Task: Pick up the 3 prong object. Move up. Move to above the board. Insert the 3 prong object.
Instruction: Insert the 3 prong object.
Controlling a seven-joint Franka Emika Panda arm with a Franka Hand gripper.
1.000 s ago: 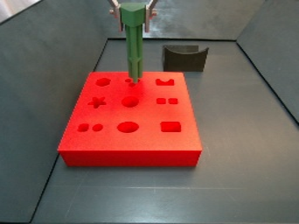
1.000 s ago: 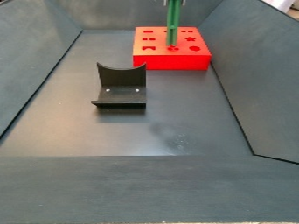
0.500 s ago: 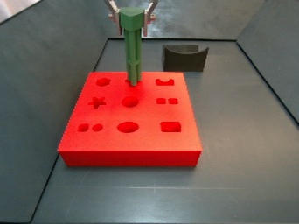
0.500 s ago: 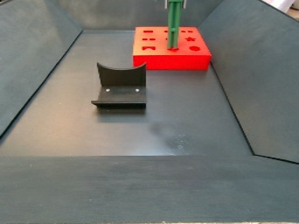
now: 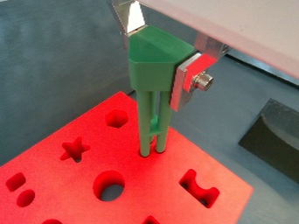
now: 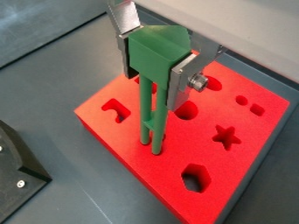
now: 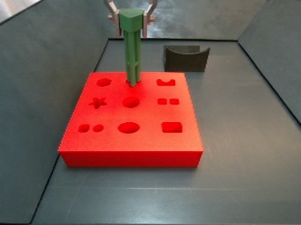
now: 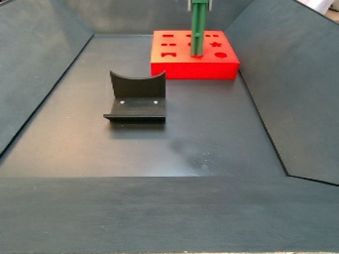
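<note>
My gripper [image 7: 132,12] is shut on the blocky head of the 3 prong object [image 7: 133,53], a slim green peg held upright. Both wrist views show the silver fingers clamping the head on two sides, with the gripper [image 5: 162,54] [image 6: 155,59] above the board. The prongs [image 5: 149,127] [image 6: 149,114] reach down to the top of the red board [image 7: 150,114] at the middle of its back row, between the hexagon and U-shaped cutouts. How deep the tips sit I cannot tell. The board also shows in the wrist views [image 5: 163,188] [image 6: 176,156] and a side view [image 8: 185,68].
The fixture, a dark grey U-shaped bracket [image 8: 135,97], stands on the grey floor away from the board; it also shows in a side view [image 7: 186,58] and both wrist views [image 5: 274,140] [image 6: 17,166]. Sloping grey walls [image 8: 40,89] enclose the floor.
The gripper with the green peg has sunk slightly toward the board over the last second; almost nothing has moved in the last half second.
</note>
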